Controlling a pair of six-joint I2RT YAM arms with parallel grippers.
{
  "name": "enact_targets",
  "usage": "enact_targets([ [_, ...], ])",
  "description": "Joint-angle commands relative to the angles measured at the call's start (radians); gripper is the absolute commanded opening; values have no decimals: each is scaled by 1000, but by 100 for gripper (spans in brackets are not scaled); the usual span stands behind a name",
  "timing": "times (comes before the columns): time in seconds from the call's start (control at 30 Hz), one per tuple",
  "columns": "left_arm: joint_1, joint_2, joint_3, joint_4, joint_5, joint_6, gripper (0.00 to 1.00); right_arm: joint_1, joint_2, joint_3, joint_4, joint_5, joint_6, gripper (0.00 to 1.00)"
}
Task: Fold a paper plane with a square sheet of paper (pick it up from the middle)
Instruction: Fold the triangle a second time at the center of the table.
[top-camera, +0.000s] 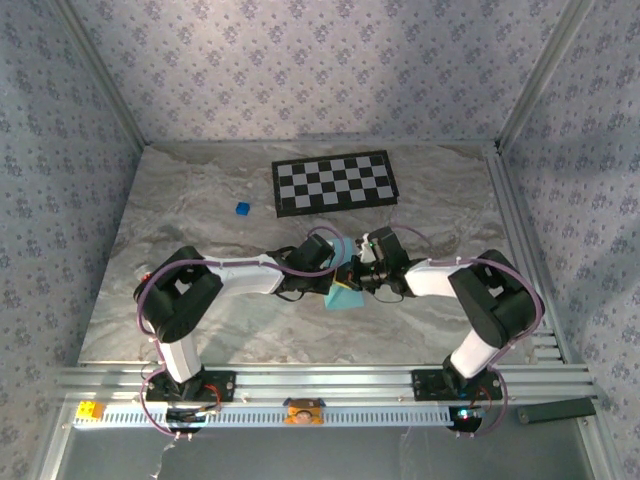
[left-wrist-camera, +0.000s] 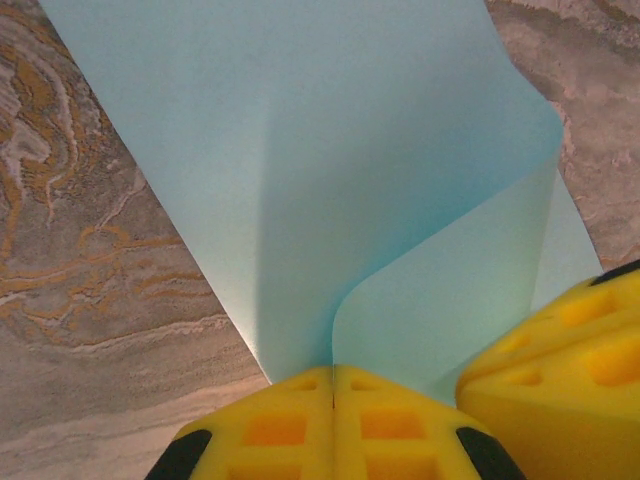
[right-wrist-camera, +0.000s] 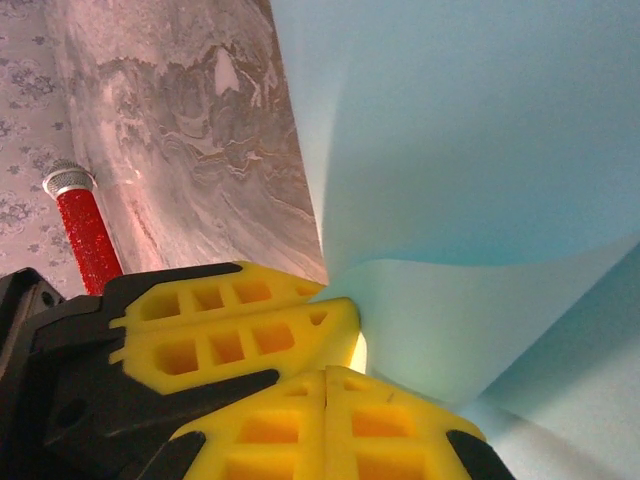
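The square sheet of paper (top-camera: 345, 297), light blue, lies bent between the two grippers on the marble table, a little in front of its middle. In the left wrist view the sheet (left-wrist-camera: 330, 150) curls into a soft fold with no sharp crease, and my left gripper (left-wrist-camera: 333, 372) is shut on its lower edge. Fingers (left-wrist-camera: 575, 360) of the right gripper press in from the right. In the right wrist view my right gripper (right-wrist-camera: 327, 375) is shut at the curled paper (right-wrist-camera: 480, 160), right against the left gripper's fingers (right-wrist-camera: 235, 330). From above, the left gripper (top-camera: 324, 281) and right gripper (top-camera: 360, 274) meet tip to tip.
A black-and-white checkerboard (top-camera: 335, 182) lies at the back of the table. A tiny dark-blue cube (top-camera: 242, 208) sits to its left. A red rod with a silver cap (right-wrist-camera: 78, 225) stands by the wall. Metal rails (top-camera: 320, 385) run along the near edge.
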Motion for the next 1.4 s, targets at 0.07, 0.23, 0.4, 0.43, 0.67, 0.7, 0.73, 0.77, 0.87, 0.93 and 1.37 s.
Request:
enact_targets([
  [0.07, 7, 29, -14, 1, 2, 15, 3, -8, 46, 1, 27, -13, 18, 0],
  [0.23, 7, 28, -15, -5, 1, 16, 3, -15, 62, -43, 44, -2, 25, 0],
  [0.4, 7, 28, -17, -7, 1, 17, 3, -20, 64, -83, 62, 13, 44, 0],
  [0.43, 7, 29, -18, -7, 1, 17, 3, -22, 61, -83, 62, 11, 44, 0],
  [0.67, 7, 32, -15, -19, 1, 22, 3, -33, -10, -24, -3, -9, 24, 0],
  [0.7, 7, 32, -14, -21, 1, 22, 3, -38, -24, -12, -27, -4, 12, 0],
  [0.73, 7, 33, -15, -21, 0, 21, 3, -44, -35, 2, -50, -1, 0, 0],
  [0.77, 6, 32, -15, -21, 1, 20, 3, -51, -39, 15, -71, 1, -13, 0],
  [0.87, 7, 32, -15, -19, 1, 19, 3, -73, -25, 33, -83, -3, -25, 0],
  [0.93, 7, 34, -15, -18, 0, 20, 3, -83, -3, 34, -78, -7, -25, 0],
  [1.37, 7, 31, -8, -41, 0, 29, 3, -119, 32, -26, -74, 24, 15, 0],
])
